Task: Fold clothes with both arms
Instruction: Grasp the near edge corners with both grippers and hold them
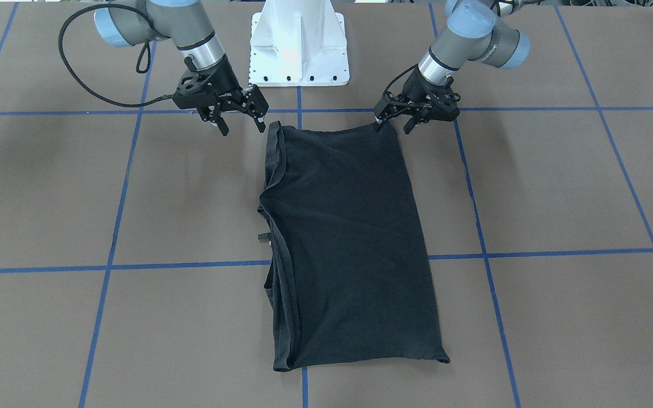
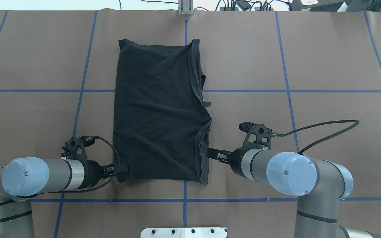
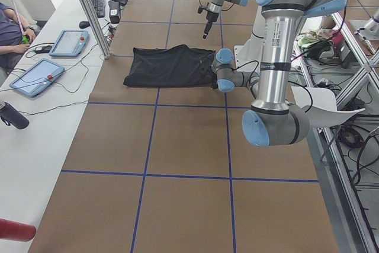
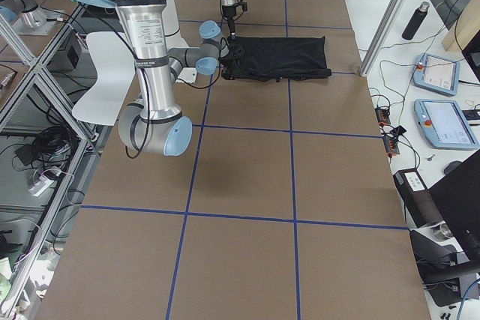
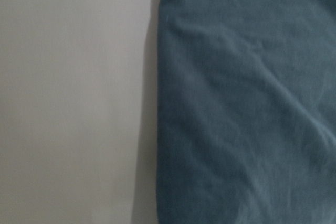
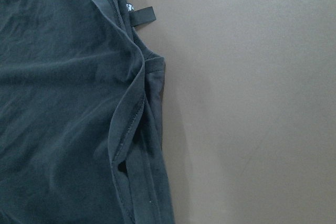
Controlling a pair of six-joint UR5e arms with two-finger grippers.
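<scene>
Done: black short-sleeved T-shirt (image 1: 349,238) lies flat on the brown table (image 1: 530,187), already folded into a long strip.
My black left gripper (image 1: 393,128): spread, empty, at its near corner.
My black right gripper (image 1: 242,129): same, beside the other corner.
Left: crosswise folds, I reckon.

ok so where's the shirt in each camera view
Front-facing: shirt, centre.
Overhead: centre, slightly left.
Left side: upper middle.
Right side: upper middle.
Left wrist: right half.
Right wrist: left half.
Landmark: blue tape line running under it, in all but the left wrist view.
</scene>
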